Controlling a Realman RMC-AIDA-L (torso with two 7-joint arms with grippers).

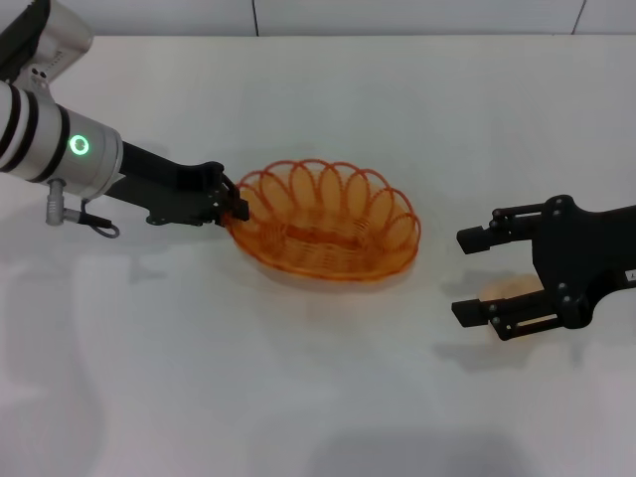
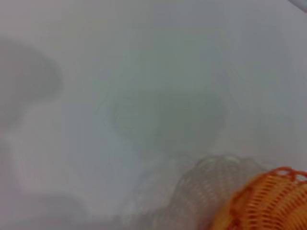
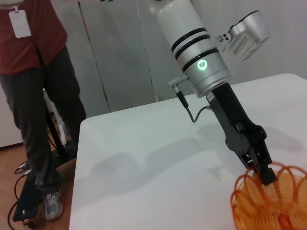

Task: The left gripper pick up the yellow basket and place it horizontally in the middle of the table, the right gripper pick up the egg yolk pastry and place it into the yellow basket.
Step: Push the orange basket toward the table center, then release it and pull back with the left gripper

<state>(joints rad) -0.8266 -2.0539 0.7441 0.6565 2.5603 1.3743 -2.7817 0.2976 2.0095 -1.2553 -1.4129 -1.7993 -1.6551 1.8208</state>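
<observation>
The orange basket (image 1: 328, 243) lies lengthwise across the middle of the white table (image 1: 298, 397). My left gripper (image 1: 233, 207) is shut on the basket's left rim. The right wrist view shows the same grip, with the left gripper (image 3: 265, 176) pinching the looped rim of the basket (image 3: 268, 203). The basket's edge also shows in the left wrist view (image 2: 271, 203). My right gripper (image 1: 463, 276) is open to the right of the basket, well above the table. The egg yolk pastry (image 1: 509, 289) lies beneath its fingers, partly hidden by them.
A person in a red shirt (image 3: 33, 72) stands on the floor beyond the table's edge (image 3: 79, 158), on my left arm's side. A wall runs behind the table's far edge (image 1: 397, 35).
</observation>
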